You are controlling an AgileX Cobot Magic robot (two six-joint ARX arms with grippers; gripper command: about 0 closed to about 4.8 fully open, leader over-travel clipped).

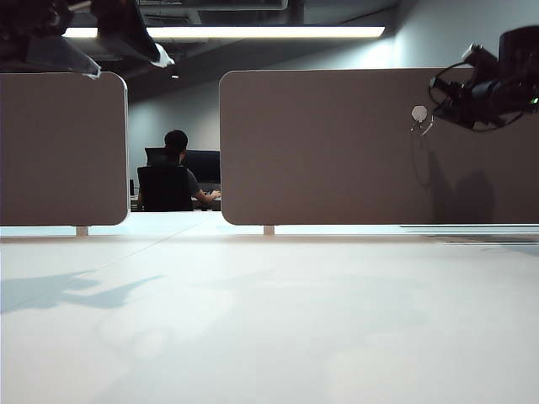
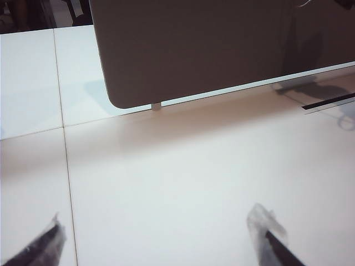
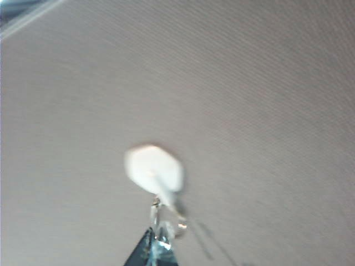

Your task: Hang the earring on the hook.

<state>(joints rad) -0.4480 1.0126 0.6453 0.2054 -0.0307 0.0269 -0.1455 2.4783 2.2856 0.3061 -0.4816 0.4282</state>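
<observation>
The hook point(image 3: 154, 169) is a pale hexagonal plate with a thin prong beneath it, fixed high on the brown panel point(image 1: 337, 151). In the exterior view the hook point(image 1: 419, 112) is at the panel's upper right. My right gripper point(image 3: 153, 244) is shut on the earring point(image 3: 162, 221), whose glinting metal sits at the prong's tip. From the exterior camera, the right gripper point(image 1: 436, 114) reaches in from the right, and the earring point(image 1: 416, 160) shows as a thin wire hanging below the hook. High at the left, my left gripper point(image 1: 128, 66) hangs open and empty. Its fingers point(image 2: 266, 230) stand wide over the white table.
A second brown panel point(image 1: 63, 147) stands at the left, with a gap between the two panels. Through the gap I see a seated person point(image 1: 175, 172) at a far desk. The white table point(image 1: 269, 320) stretches in front of the panels. A dark strip point(image 2: 327, 102) lies near the panel's foot.
</observation>
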